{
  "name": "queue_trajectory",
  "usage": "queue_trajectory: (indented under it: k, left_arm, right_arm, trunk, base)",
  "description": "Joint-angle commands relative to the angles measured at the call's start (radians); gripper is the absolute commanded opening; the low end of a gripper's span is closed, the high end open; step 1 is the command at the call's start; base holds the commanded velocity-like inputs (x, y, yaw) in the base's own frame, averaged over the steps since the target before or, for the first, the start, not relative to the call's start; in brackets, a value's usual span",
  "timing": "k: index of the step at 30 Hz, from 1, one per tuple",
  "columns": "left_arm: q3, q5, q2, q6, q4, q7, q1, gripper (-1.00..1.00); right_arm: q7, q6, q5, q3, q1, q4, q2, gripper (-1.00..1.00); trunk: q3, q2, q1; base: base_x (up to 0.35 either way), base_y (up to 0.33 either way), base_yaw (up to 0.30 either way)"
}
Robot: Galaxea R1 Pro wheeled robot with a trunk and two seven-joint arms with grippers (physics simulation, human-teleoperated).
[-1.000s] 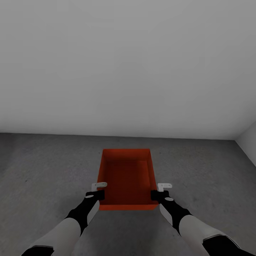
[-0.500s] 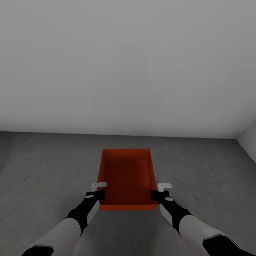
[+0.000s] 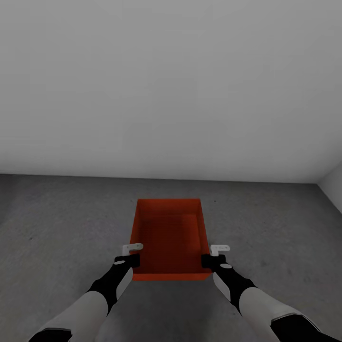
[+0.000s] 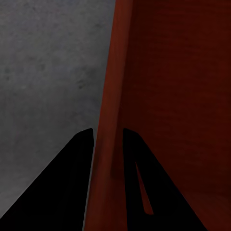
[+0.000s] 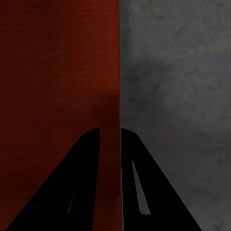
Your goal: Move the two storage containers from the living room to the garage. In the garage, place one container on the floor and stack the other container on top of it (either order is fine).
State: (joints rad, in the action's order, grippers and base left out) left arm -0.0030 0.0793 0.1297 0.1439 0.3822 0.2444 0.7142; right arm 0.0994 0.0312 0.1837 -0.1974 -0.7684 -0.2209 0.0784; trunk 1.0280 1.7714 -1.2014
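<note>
Both pincers, left gripper [image 3: 134,254] and right gripper [image 3: 212,255], clamp storage container [image 3: 168,235] side walls; floor [image 3: 57,223] contact unclear.

- One orange-red bin [image 3: 170,237]
- Two grippers: left gripper [image 3: 132,254], right gripper [image 3: 214,254]
- One grey concrete floor [image 3: 61,223]
- One pale wall [image 3: 171,85]

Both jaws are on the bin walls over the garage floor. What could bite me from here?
1. The left gripper and right gripper each pinch only a thin wall near the storage container's near end, so it may tilt or slip.
2. Releasing one side first could skew it on the concrete floor.
</note>
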Motion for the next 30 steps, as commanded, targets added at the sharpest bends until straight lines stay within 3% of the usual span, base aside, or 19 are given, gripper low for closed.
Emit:
queue_trajectory:
  k: [1,30]
  left_arm:
    - [0.018,-0.017,-0.03,-0.004,0.007,0.042,0.001,-1.0]
    - [0.018,-0.018,-0.03,-0.004,0.007,0.042,0.001,-1.0]
  right_arm:
    - [0.008,0.004,0.011,0.015,0.0,0.003,-0.006,-1.0]
    - [0.008,0.004,0.011,0.015,0.0,0.003,-0.006,-1.0]
  trunk:
    - [0.004,0.008,-0.004]
    - [0.095,0.211,-0.115]
  base:
    - [0.0,0.0,0.0]
    - [0.0,0.0,0.0]
